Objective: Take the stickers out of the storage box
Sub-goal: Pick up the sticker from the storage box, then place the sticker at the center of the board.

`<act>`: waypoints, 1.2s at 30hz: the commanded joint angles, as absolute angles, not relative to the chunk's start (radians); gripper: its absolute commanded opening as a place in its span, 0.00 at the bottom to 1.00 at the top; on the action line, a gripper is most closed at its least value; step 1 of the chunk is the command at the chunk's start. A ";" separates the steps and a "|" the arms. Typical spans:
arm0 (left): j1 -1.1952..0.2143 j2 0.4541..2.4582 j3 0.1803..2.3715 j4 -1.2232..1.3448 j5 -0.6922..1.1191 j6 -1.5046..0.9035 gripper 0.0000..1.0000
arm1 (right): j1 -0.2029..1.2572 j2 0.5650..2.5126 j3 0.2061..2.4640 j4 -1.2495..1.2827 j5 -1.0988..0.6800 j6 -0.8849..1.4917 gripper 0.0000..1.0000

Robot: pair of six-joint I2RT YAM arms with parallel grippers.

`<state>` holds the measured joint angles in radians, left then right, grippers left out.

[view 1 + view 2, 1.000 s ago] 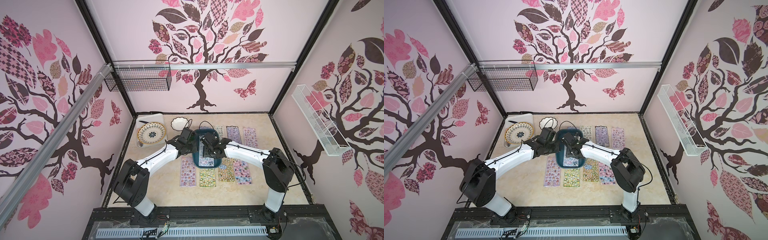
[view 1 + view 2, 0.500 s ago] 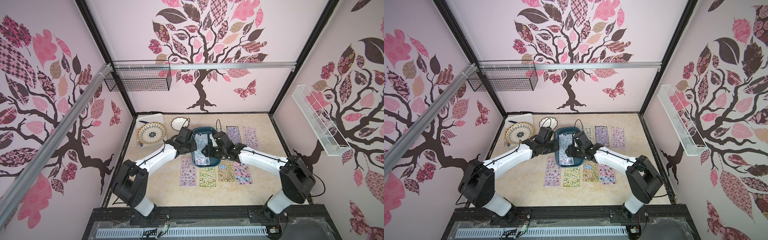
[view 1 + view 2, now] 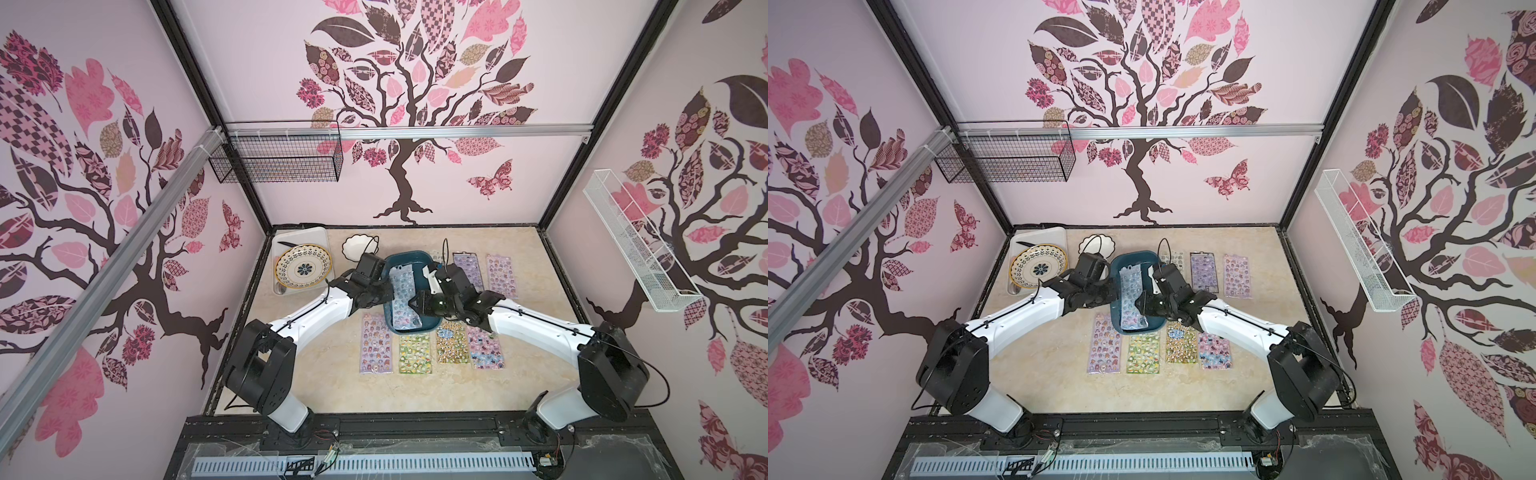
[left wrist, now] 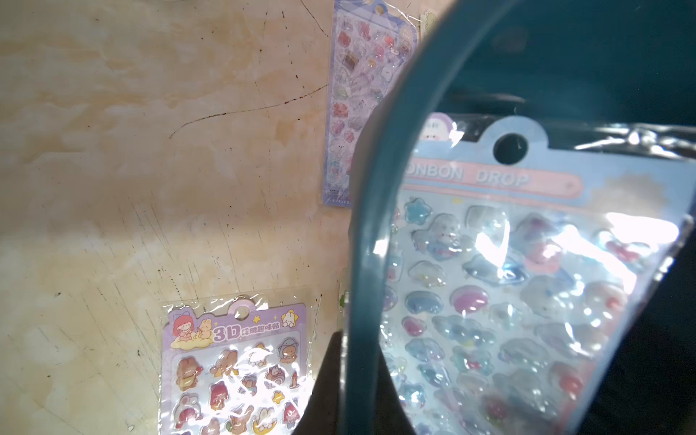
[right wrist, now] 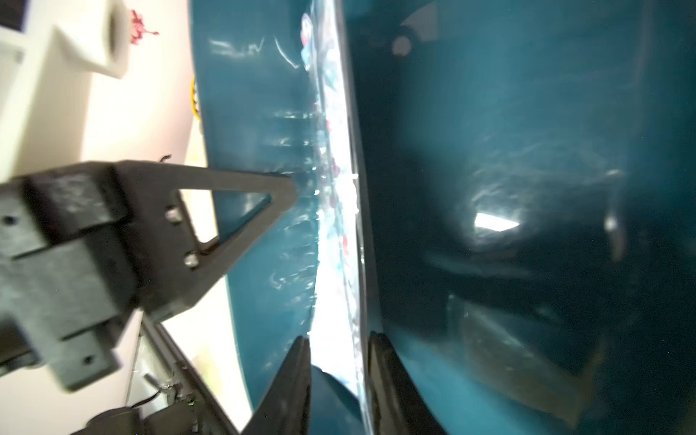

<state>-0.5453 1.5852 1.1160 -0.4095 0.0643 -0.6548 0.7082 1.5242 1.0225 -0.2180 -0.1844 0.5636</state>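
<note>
A patterned plate (image 3: pixel 303 272) sits in a white tray (image 3: pixel 321 233) at the table's (image 3: pixel 332 386) far left corner, with a scalloped bowl (image 3: pixel 355 246) just beside it. A black basket (image 3: pixel 278 160) and a white basket (image 3: pixel 636 245) hang on the walls.

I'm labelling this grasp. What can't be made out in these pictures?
Right tool: its arm hides its tips in both top views; glare in the right wrist view hides whether it grips the sheet.
Box floor: sheet and arm cover it in top views, the wrist view is dark; more sheets cannot be told.
</note>
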 commanded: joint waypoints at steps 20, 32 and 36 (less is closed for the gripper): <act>-0.529 1.576 1.177 -0.418 0.038 -0.654 0.00 | 0.734 1.539 1.411 -0.759 -0.043 0.479 0.00; -0.499 1.601 1.207 -0.468 0.003 -0.650 0.00 | 0.490 1.427 1.633 -1.306 0.013 0.393 0.00; -0.498 1.602 1.210 -0.472 -0.011 -0.642 0.00 | 0.359 1.409 1.533 -1.364 0.066 0.347 0.00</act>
<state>-0.4999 1.5982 1.1774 -0.4744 0.0021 -0.6529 0.4179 1.4220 1.5860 -1.2198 0.0063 0.4019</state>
